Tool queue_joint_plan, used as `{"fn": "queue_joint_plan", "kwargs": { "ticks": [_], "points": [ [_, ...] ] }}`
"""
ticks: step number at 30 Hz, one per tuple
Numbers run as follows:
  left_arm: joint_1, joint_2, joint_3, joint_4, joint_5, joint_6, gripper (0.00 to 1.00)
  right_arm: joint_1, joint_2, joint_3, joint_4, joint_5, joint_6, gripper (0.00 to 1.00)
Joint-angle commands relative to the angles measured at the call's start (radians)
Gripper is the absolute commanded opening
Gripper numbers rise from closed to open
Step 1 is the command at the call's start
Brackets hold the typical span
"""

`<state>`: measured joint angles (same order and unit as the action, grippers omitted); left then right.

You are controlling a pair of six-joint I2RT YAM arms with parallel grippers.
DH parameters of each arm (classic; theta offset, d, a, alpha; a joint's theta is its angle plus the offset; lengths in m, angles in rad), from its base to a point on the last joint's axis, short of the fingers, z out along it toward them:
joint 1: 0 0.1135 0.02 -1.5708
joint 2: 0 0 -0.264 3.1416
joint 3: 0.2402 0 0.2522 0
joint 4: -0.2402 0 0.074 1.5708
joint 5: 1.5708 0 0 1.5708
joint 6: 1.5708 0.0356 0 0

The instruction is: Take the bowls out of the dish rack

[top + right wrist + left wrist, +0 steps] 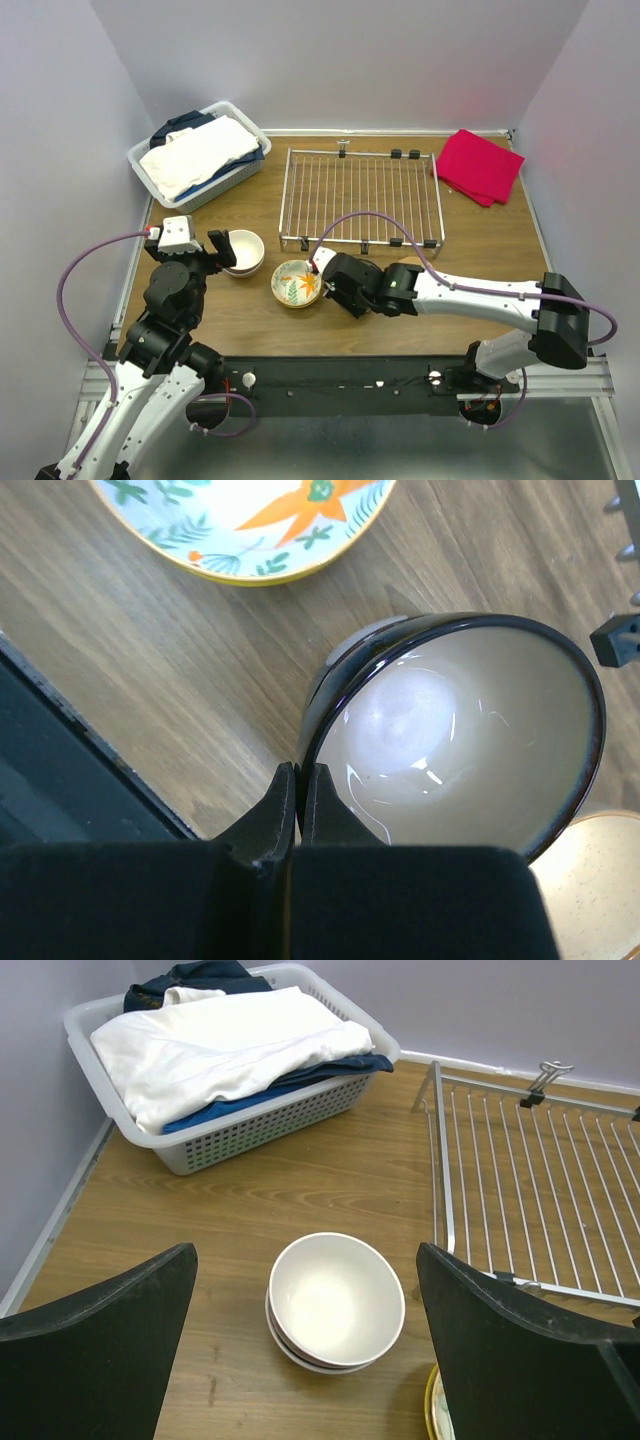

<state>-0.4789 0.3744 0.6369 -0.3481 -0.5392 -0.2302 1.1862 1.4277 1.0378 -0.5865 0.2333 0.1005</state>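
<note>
Stack of white bowls point(335, 1300) under wide-open, empty left gripper point(305, 1260); right gripper point(298, 780) shut on dark-rimmed bowl's rim, at dish rack's point(350, 153) 7 o'clock.

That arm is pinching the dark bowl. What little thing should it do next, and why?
Probably set the dark-rimmed bowl down on the bare table beside the floral bowl, then let go. The right gripper is shut on its rim, the dish rack looks empty, and the white bowls already sit on the wood, so this one seems ready to put down.
</note>
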Motion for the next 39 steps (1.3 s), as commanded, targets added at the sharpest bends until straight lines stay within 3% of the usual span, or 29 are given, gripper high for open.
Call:
{"fn": "queue_joint_plan", "kwargs": {
  "ticks": [1, 4, 8, 11, 16, 20, 23, 28, 31, 35, 39],
  "points": [
    [0.003, -0.003, -0.011, 0.011, -0.030, 0.017, 0.99, 0.013, 0.036, -0.010, 0.025, 0.089, 0.050, 0.02],
    [0.003, -0.006, -0.011, 0.011, -0.033, 0.023, 0.99, 0.015, 0.062, 0.001, 0.017, 0.098, 0.067, 0.08],
    [0.003, -0.011, -0.009, 0.003, -0.036, 0.026, 0.99, 0.021, 0.083, 0.028, 0.013, 0.084, 0.074, 0.40],
    [0.003, -0.017, -0.006, -0.009, -0.039, 0.026, 0.99, 0.026, 0.092, 0.068, 0.005, 0.080, 0.074, 0.54],
    [0.003, -0.041, 0.007, -0.040, -0.042, 0.028, 0.99, 0.027, 0.102, 0.146, 0.005, 0.107, 0.073, 0.67],
    [0.003, -0.060, 0.036, -0.104, -0.033, 0.034, 0.99, 0.027, 0.112, 0.217, 0.053, 0.142, 0.064, 0.84],
    [0.003, -0.074, 0.066, -0.161, -0.018, 0.042, 0.99, 0.004, 0.172, 0.304, 0.068, 0.155, 0.048, 0.90],
    [0.003, -0.109, 0.121, -0.255, -0.002, 0.035, 0.99, -0.104, 0.266, 0.432, 0.138, 0.061, 0.073, 0.92],
    [0.003, -0.127, 0.152, -0.321, 0.002, 0.031, 0.99, -0.233, 0.312, 0.507, 0.198, -0.041, 0.155, 0.92],
    [0.003, -0.164, 0.190, -0.370, 0.002, 0.000, 0.99, -0.397, 0.352, 0.570, 0.234, -0.069, 0.222, 0.93],
    [0.003, -0.166, 0.257, -0.419, -0.013, -0.020, 0.99, -0.566, 0.289, 0.529, 0.240, -0.069, 0.294, 0.94]
  ]
}}
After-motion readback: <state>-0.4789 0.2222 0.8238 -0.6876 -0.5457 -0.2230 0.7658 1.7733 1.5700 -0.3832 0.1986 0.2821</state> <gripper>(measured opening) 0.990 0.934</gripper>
